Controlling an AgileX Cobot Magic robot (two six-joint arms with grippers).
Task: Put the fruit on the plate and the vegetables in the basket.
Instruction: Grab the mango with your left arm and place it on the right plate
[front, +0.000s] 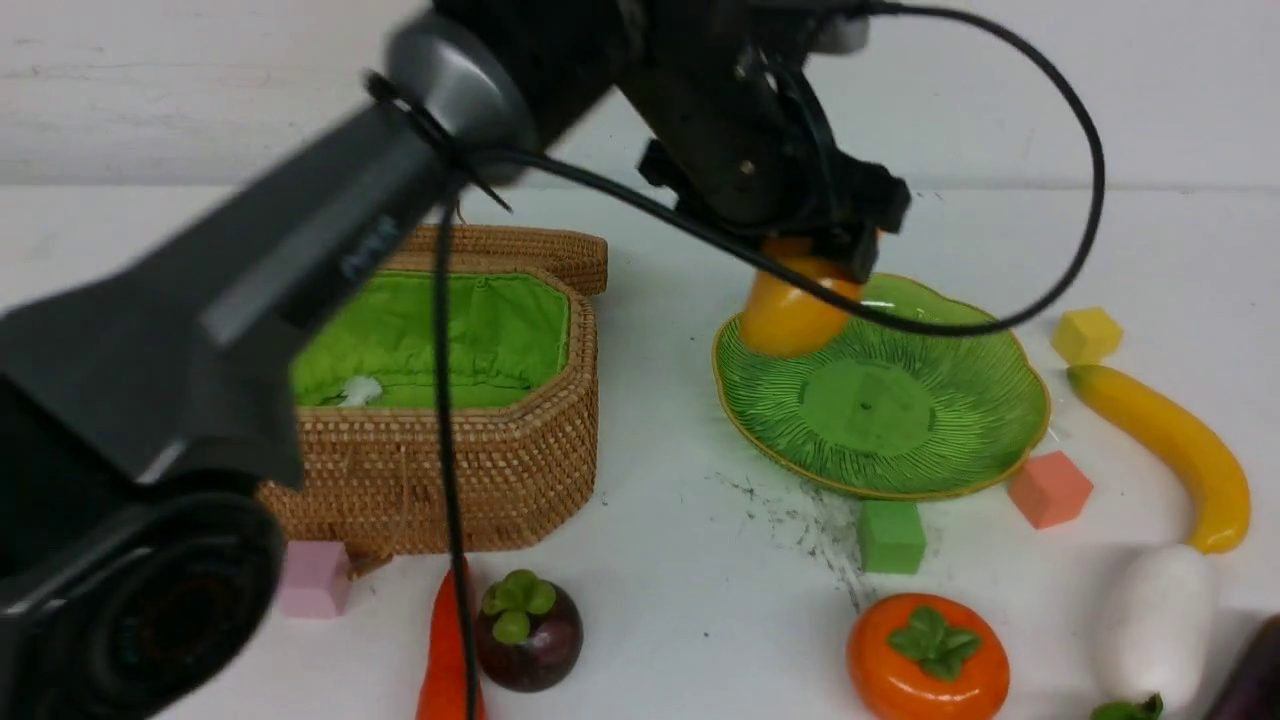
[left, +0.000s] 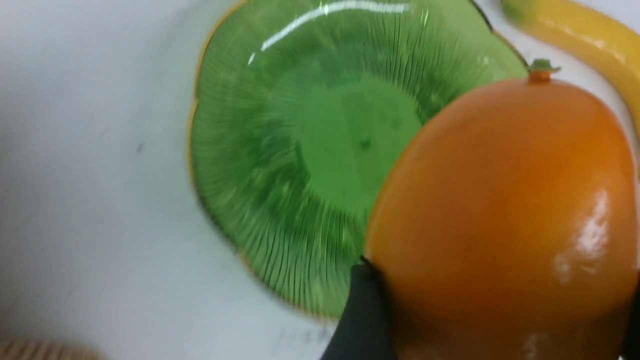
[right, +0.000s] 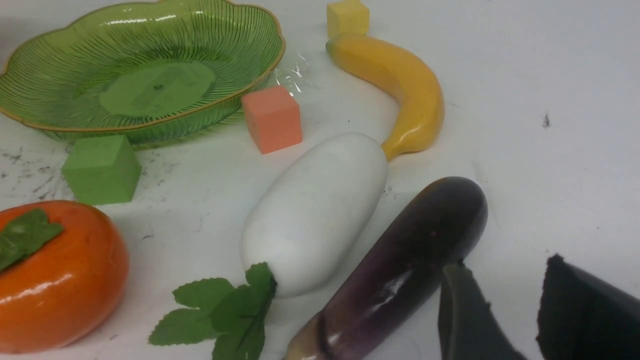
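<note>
My left gripper (front: 822, 250) is shut on the orange-yellow mango (front: 790, 310), which it holds at the back-left rim of the green plate (front: 900, 410). In the left wrist view the mango (left: 500, 210) fills the space between the black fingers (left: 360, 315), above the plate (left: 300, 150). The open basket (front: 470, 440) has a green lining. In front lie a carrot (front: 440, 660), mangosteen (front: 527, 630), persimmon (front: 928, 655), white radish (front: 1155, 620) and banana (front: 1170, 450). My right gripper (right: 510, 290) stands open over bare table beside the radish (right: 315, 210).
A purple eggplant (right: 400, 270) lies near the right gripper's finger. Small cubes lie about: yellow (front: 1086, 335), salmon (front: 1050, 488), green (front: 890, 535) and pink (front: 315, 578). The left arm and its cable cross in front of the basket.
</note>
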